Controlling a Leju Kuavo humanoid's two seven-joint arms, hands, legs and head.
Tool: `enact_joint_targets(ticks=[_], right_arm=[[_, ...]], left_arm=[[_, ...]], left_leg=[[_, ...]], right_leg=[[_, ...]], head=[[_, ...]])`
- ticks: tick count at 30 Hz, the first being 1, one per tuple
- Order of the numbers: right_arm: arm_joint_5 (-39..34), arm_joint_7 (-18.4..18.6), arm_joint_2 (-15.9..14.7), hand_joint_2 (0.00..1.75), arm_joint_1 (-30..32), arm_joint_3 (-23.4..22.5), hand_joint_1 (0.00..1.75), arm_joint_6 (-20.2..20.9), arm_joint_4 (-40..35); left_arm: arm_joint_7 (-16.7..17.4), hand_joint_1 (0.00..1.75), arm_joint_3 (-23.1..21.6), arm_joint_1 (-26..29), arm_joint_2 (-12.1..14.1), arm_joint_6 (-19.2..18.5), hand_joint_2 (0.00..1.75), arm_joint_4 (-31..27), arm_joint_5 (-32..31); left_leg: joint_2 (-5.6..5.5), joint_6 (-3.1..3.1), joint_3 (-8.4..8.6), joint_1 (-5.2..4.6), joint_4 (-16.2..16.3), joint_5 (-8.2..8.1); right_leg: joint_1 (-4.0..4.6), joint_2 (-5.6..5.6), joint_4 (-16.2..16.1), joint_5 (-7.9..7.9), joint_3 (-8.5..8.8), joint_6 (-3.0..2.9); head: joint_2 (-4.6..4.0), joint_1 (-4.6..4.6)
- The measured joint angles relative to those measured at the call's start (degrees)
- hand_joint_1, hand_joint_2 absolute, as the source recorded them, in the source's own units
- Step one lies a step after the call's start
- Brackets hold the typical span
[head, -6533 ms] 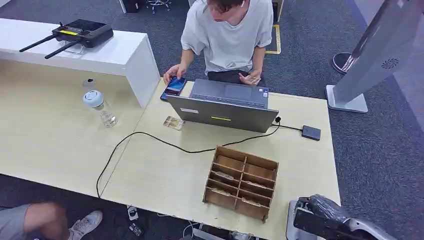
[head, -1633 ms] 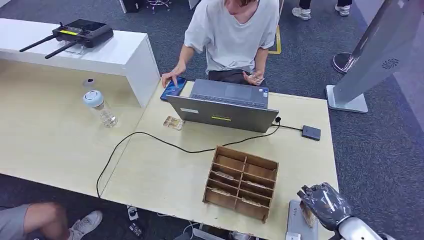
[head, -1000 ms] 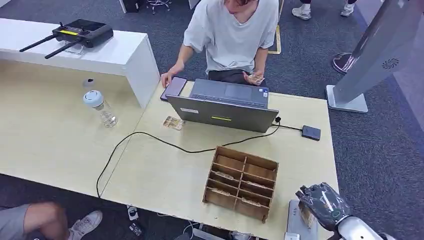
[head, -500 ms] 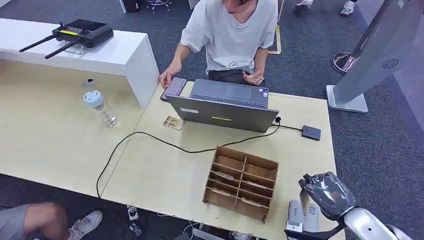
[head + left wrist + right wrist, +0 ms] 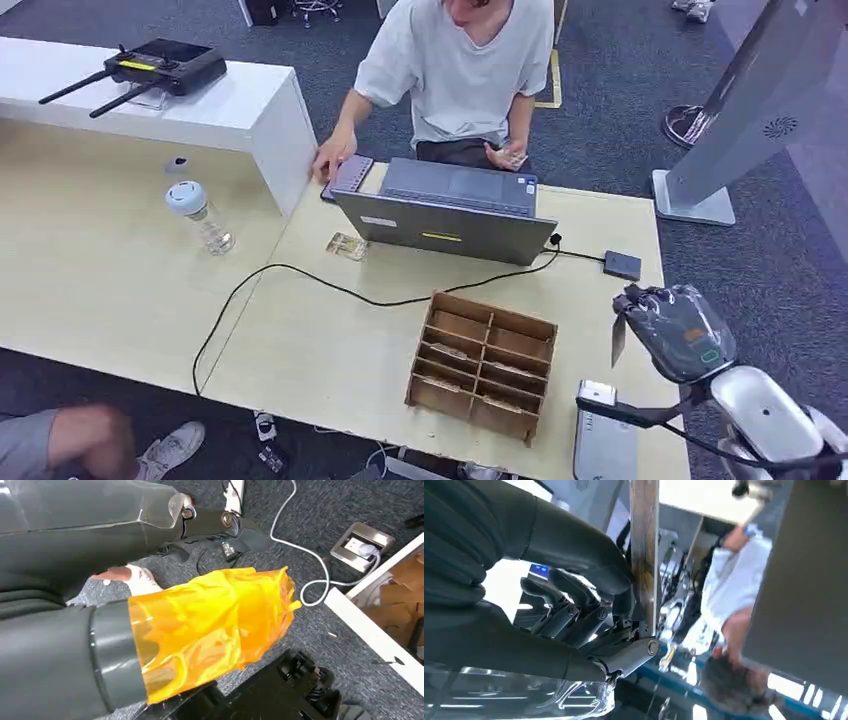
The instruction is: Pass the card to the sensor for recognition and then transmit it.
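Card (image 5: 617,341) pinched edge-on betw. thumb & fingers (image 5: 574,600) of right hand (image 5: 672,330), raised over table's (image 5: 330,350) right edge, just beside the wooden rack (image 5: 484,364), near small dark sensor (image 5: 622,265). Left hand (image 5: 220,625), in yellow wrap, hangs above carpet; can't tell its finger state. 1 laptop (image 5: 450,212), 1 bottle (image 5: 201,216), 1 person (image 5: 455,70) seated.

Pale wooden table (image 5: 330,350), laptop (image 5: 447,214), wooden organizer (image 5: 483,364), bottle (image 5: 201,216), black cable (image 5: 330,288), phone (image 5: 347,176)
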Motion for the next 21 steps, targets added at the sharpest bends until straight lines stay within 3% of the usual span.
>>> enact_joint_targets(ticks=[11, 21], right_arm=[[0.76, -1.99, 9.41, 1.75, -5.92, -0.90, 1.75, -3.11, 1.14], [2.08, -0.87, 17.47, 1.75, -11.99, -0.90, 1.75, -3.35, 4.99]], left_arm=[[-0.57, 0.00, -0.02, -1.48, -0.24, -1.14, 0.00, 0.11, -1.25], [-1.55, 0.00, -0.48, -3.65, -0.63, -2.60, 0.00, 1.62, -2.91]], left_leg=[[-0.01, -0.03, 0.00, 0.02, 0.00, 0.02], [-0.01, -0.05, 0.00, 0.02, 0.00, 0.04]], right_leg=[[0.01, 0.00, 0.03, 0.00, 0.00, -0.01], [0.01, 0.00, 0.04, 0.01, 0.00, -0.01]], head=[[0.00, 0.02], [0.00, 0.02]])
